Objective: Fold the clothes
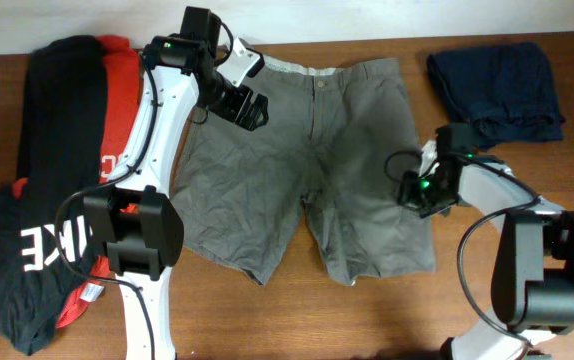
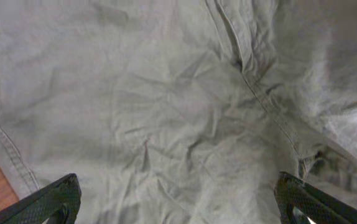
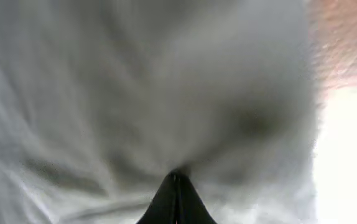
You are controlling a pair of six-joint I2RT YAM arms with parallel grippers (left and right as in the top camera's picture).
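The grey-olive shorts lie flat and wrinkled in the middle of the table, waistband at the far edge, two legs toward the near side. My left gripper hovers open over the shorts' upper left part; in the left wrist view its two fingertips stand wide apart above the wrinkled cloth. My right gripper is at the right leg's outer edge. In the right wrist view its fingers are shut together, pinching the grey fabric.
A black garment with white lettering and a red shirt lie piled at the left. A small dark navy garment lies folded at the far right. Bare wooden table shows along the near edge.
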